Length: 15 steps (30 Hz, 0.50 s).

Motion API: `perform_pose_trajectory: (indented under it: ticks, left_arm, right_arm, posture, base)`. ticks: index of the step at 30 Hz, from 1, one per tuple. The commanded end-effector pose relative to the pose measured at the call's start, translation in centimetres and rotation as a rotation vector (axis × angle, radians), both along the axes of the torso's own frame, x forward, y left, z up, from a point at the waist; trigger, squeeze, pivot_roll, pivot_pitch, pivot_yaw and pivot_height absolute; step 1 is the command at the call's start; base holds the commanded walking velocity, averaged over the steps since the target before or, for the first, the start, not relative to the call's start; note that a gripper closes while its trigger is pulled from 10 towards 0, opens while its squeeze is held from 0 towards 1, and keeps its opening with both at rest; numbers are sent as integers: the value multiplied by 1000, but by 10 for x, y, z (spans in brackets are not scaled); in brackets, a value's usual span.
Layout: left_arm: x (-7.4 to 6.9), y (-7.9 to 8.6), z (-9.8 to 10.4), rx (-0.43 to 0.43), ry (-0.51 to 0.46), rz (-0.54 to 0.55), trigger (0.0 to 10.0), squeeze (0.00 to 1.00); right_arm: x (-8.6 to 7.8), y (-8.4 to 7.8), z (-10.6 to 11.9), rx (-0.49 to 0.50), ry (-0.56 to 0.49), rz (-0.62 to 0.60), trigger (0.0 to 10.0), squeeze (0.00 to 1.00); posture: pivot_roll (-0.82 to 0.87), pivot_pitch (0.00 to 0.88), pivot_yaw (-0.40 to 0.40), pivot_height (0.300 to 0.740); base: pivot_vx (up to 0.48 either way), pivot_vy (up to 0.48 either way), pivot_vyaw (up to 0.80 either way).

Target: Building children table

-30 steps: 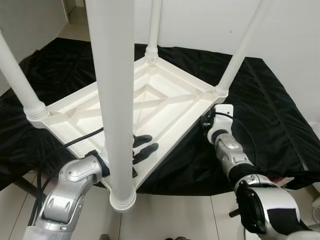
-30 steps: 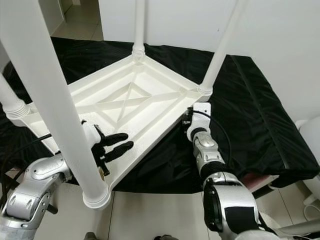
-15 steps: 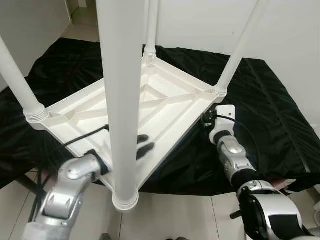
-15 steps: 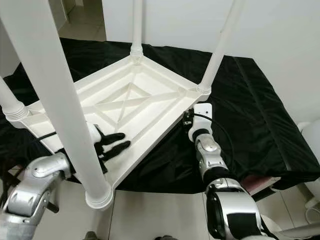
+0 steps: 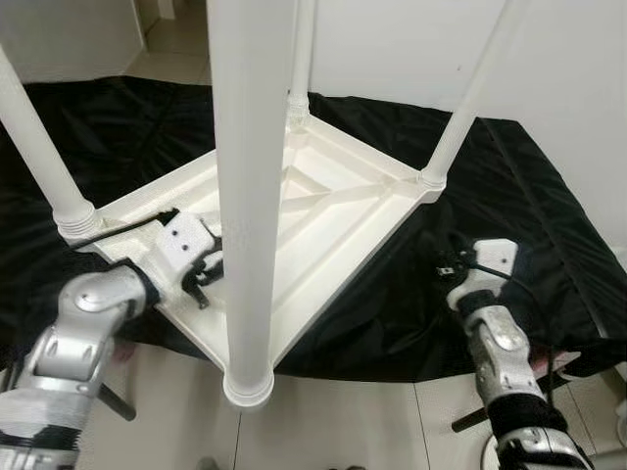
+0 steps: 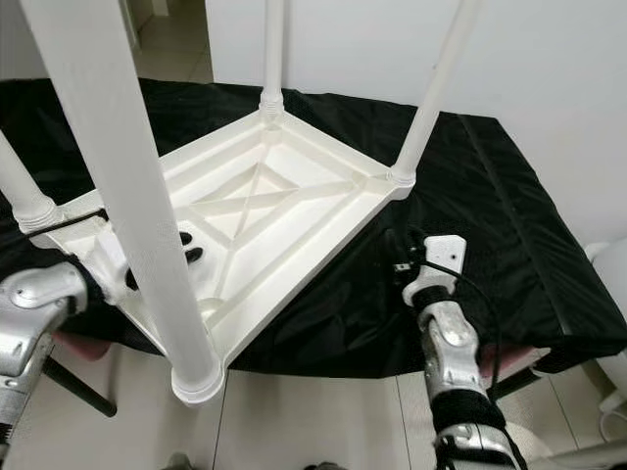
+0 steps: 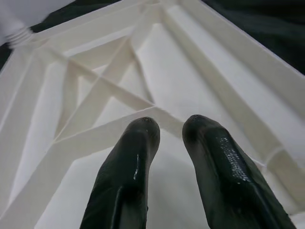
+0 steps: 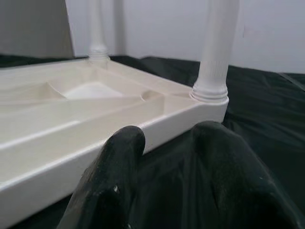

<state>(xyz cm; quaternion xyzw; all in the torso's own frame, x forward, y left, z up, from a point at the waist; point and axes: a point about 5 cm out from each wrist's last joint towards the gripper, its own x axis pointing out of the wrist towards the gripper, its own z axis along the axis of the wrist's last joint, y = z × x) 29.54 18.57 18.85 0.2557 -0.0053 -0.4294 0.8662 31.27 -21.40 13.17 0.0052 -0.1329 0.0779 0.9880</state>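
Four white legs stand straight up from the upturned table, which lies flat on a black cloth draped over a raised surface, white wall behind it. The nearest leg rises right in front of the head camera, its threaded collar at the table's near corner, which overhangs the pale tile floor.

The underside faces up: a shallow tray with a raised rim and crossed ribs running corner to corner.

Left gripper is in over the near rim, just beside that front leg, its jaws a little apart with nothing between them, tips hovering low above a rib; whether they touch the plastic is not clear.

Right gripper sits off the table's right edge, low over the cloth, jaws parted and empty, pointing at the rim and the right-hand corner leg. It is near the edge but apart from it. A black cable loops at its white wrist block.
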Motion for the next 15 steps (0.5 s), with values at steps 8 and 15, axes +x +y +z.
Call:
perform_pose_trajectory:
  ticks: [8, 15]
  left_arm:
    - [-2, 13, -5, 48, 124, -180, 10000, 1000]
    - [-7, 21, -14, 149, 170, -244, 10000, 0]
  right_arm:
    - [-12, -1, 6, 20, 7, 69, 10000, 0]
    - [-15, -5, 8, 4, 20, 70, 10000, 0]
  posture:
    - [68, 106, -57, 740]
    - [68, 110, -50, 740]
  base:
    - [0, 0, 0]
    - [0, 0, 0]
